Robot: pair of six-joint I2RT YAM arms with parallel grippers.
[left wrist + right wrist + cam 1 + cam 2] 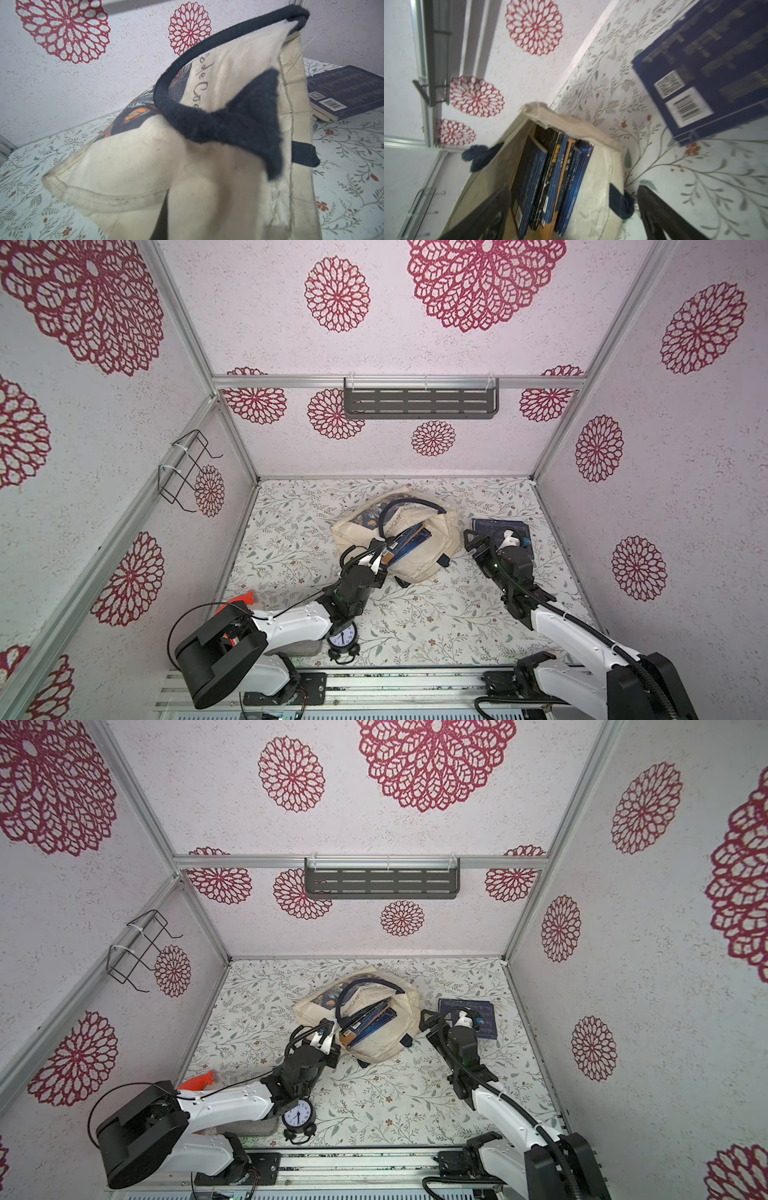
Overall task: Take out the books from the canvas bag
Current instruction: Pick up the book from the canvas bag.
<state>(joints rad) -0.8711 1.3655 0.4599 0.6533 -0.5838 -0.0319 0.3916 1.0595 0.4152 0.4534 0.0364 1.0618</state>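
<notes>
The cream canvas bag [436, 547] lies open-mouthed mid-table in both top views, its navy handle [411, 506] arching over it. Several books [409, 545] stand packed inside, mostly navy, one orange [562, 182]. My left gripper [380, 551] is shut on the bag's near rim; in the left wrist view the canvas [128, 158] hides its fingers. A stack of books, the top one navy with a white barcode, lies flat on the table to the bag's right. My right gripper [471, 541] stands open and empty between that stack [706, 72] and the bag, facing the bag's mouth.
A black alarm clock [343, 640] stands near the front edge under the left arm, next to a grey pad [303, 649]. An orange object [245, 597] lies at the front left. A grey shelf [419, 402] hangs on the back wall, a wire rack [187, 470] on the left wall.
</notes>
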